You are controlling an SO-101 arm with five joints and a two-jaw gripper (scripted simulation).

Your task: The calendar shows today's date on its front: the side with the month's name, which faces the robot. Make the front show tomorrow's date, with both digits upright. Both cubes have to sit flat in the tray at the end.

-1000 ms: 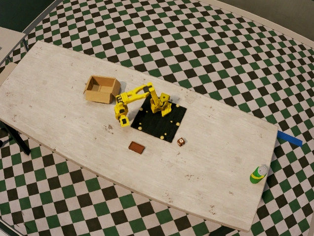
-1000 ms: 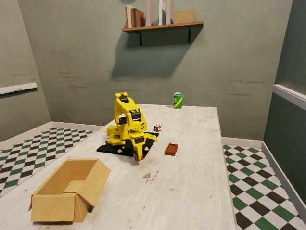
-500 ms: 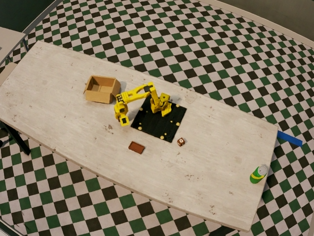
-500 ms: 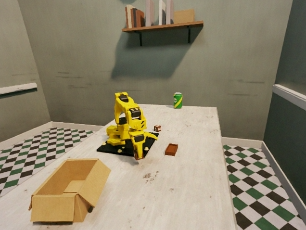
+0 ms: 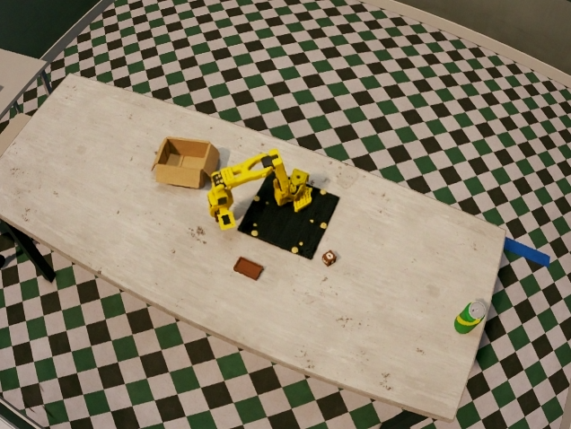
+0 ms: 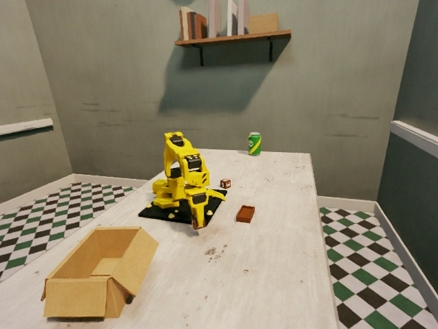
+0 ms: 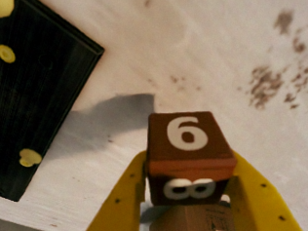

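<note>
My gripper (image 5: 220,223) (image 6: 198,225) (image 7: 191,180) is shut on a brown cube (image 7: 159,145), which hangs above the table beside the black mat. In the wrist view its upper face shows a white 6, upright in that view, and the face below it shows an 8 lying on its side. The other brown cube (image 5: 329,258) (image 6: 225,183) stands on the table past the mat's far corner; the exterior view shows what look like a 5 and a sideways 3 on it, and its top digit is too small to read. The brown tray (image 5: 248,268) (image 6: 245,214) is empty.
The black mat (image 5: 281,230) (image 6: 184,214) (image 7: 44,92) lies under the arm's base. An open cardboard box (image 5: 184,177) (image 6: 76,299) stands on the arm's other side from the loose cube. A green can (image 5: 469,318) (image 6: 254,144) stands near the table's far end.
</note>
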